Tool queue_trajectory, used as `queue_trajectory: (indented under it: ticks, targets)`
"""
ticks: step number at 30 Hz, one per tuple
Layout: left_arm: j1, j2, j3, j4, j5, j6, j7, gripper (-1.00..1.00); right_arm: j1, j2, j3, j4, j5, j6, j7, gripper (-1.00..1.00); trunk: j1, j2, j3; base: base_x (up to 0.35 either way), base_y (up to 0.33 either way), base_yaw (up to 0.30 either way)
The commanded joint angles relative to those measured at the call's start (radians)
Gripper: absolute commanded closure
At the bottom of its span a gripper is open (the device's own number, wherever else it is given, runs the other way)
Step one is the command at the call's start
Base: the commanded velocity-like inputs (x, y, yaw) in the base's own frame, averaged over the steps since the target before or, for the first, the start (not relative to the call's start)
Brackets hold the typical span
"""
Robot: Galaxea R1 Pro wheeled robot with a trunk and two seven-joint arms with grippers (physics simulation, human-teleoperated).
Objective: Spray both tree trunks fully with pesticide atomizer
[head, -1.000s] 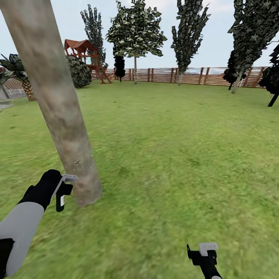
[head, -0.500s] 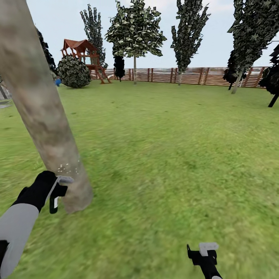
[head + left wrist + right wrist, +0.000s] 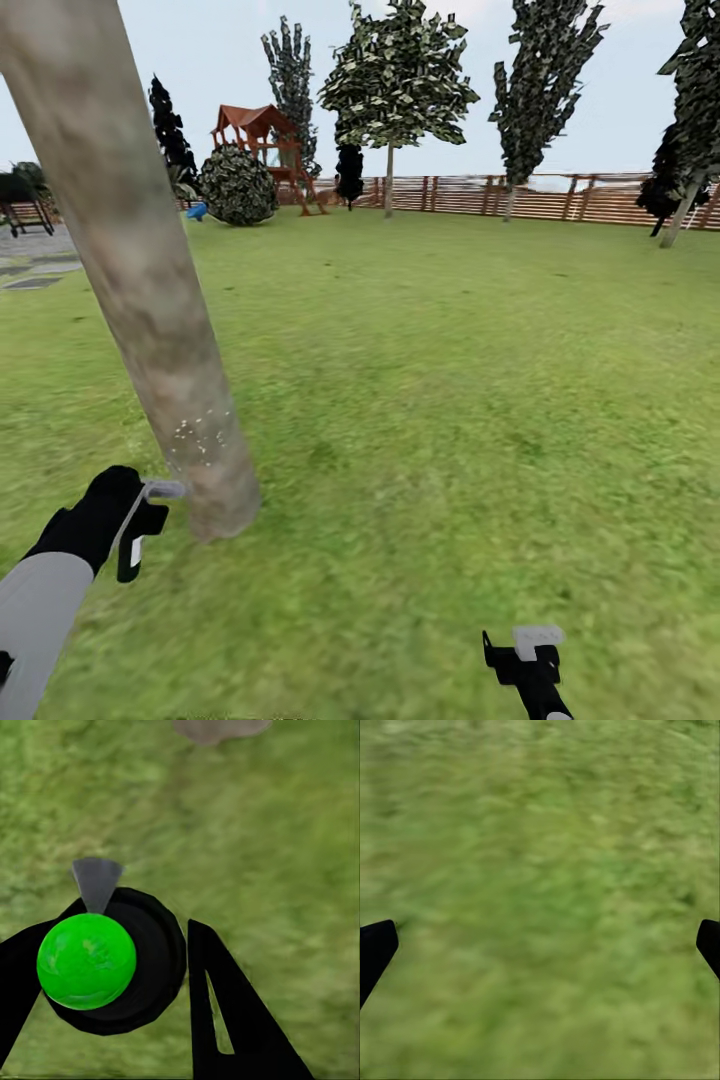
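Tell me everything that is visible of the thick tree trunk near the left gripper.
The tree trunk is a thick, smooth column of pale beige-grey mottled bark. In the head view it leans, its top toward the left, and its base stands in the green lawn. Small white specks dot its lower part. The left gripper is close beside the base; contact cannot be judged.

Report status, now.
Left gripper shut on atomizer, nozzle facing tree trunk. White specks low on trunk. Right gripper open over grass. Nothing between.
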Motion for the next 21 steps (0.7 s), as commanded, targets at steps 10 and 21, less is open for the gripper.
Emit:
queue_trajectory:
  ticks: [10, 21]
  targets:
    - [0.000, -0.074, -0.002, -0.013, 0.001, 0.000, -0.009, 1.00, -0.001, 0.000, -0.008, 0.001, 0.010, -0.003, -0.002, -1.00, 0.000, 0.000, -0.001, 0.000, 0.000, 0.226]
    - [-0.007, -0.053, 0.048, -0.015, 0.000, -0.002, -0.010, 1.00, -0.001, 0.000, -0.008, 0.001, 0.011, -0.003, -0.001, -1.00, 0.000, 0.000, -0.001, 0.000, 0.000, 0.004]
